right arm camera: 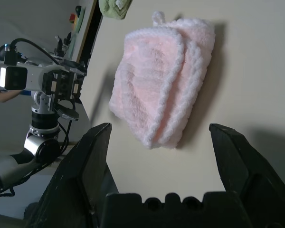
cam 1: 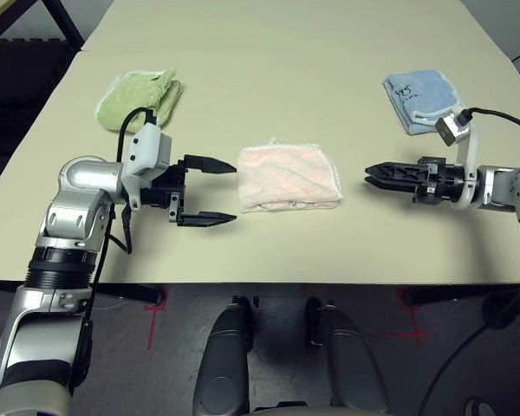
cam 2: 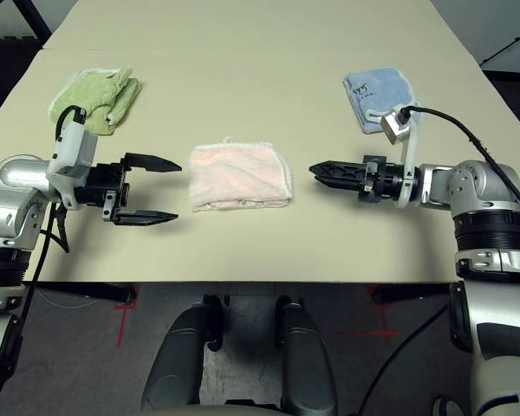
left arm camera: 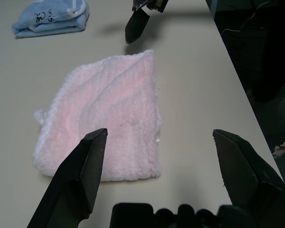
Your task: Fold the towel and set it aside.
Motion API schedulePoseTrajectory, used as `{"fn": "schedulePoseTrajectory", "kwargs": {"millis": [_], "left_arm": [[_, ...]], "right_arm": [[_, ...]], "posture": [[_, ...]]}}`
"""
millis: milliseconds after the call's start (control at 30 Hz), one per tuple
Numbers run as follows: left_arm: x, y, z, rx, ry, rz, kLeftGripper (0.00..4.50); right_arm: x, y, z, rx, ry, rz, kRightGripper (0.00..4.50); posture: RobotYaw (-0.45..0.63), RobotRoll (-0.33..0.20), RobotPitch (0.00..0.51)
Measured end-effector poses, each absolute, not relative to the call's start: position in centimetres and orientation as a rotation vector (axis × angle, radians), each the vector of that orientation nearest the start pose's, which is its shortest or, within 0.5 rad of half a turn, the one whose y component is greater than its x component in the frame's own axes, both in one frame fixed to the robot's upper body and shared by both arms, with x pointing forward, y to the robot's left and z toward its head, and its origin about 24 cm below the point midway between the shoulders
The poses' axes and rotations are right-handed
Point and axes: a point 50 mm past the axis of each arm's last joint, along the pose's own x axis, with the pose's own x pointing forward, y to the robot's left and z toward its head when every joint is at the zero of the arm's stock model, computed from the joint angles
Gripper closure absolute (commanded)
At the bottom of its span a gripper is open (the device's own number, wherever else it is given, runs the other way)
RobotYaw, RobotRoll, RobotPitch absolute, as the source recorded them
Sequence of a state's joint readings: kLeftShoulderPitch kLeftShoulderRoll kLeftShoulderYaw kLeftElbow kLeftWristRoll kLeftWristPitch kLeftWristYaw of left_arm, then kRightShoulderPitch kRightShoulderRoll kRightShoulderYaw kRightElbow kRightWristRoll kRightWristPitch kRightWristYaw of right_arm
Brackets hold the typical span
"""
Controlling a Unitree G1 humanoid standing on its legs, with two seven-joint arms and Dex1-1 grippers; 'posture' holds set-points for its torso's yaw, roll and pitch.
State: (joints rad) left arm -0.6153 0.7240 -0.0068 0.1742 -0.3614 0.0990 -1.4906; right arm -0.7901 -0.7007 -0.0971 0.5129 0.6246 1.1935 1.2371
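**Folded towel lying between two open, empty grippers**

The pink towel (cam 1: 289,178) is lying near the front-middle of the table (cam 1: 286,52), already doubled over into a compact block, so the folding part of the job is looking done and only the setting aside seems to be remaining. The left gripper (cam 1: 210,191) is hovering just beside the towel's left edge with its jaws standing wide apart and nothing between them. The right gripper (cam 1: 383,176) is pointing at the towel's right edge from a little farther off — its jaws are also spread wide and gripping nothing, as the right wrist view is making plain (from the head camera they are overlapping edge-on and looking almost closed). Both are facing inward at the towel, probably because they are bracketing it for a pickup from either end.

The green towel (cam 1: 140,96) and the blue towel (cam 1: 420,98) are sitting well apart at the far left and far right, likely marking where finished cloths are going.

The right wrist view is showing the stacked layers and white scalloped edging at the towel's open end, plus the small loop partway along the back edge — detail the head views are flattening. The left wrist view is showing the smooth closed side instead.
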Motion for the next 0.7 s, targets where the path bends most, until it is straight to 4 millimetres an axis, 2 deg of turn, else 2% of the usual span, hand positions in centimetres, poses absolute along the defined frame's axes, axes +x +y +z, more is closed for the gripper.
{"fn": "schedulePoseTrajectory", "kwargs": {"millis": [233,400,600,700], "left_arm": [[29.8,20.9,19.8,0.514,-0.039,-1.403,0.00],[30.0,21.3,19.6,0.490,-0.015,-1.377,0.00],[31.0,22.4,18.9,0.290,0.155,-1.187,0.00],[31.2,22.8,19.3,0.162,0.229,-1.113,0.00]], "right_arm": [[32.2,-23.5,17.3,0.543,0.504,1.092,0.02],[32.3,-23.7,17.7,0.498,0.477,1.110,0.02],[32.3,-23.9,17.8,0.495,0.474,1.113,0.02],[32.3,-24.0,17.9,0.493,0.475,1.111,0.02]], "posture": [[-0.04,0.000,0.185],[-0.03,0.000,0.204],[-0.03,0.000,0.217],[-0.03,0.000,0.219]]}}
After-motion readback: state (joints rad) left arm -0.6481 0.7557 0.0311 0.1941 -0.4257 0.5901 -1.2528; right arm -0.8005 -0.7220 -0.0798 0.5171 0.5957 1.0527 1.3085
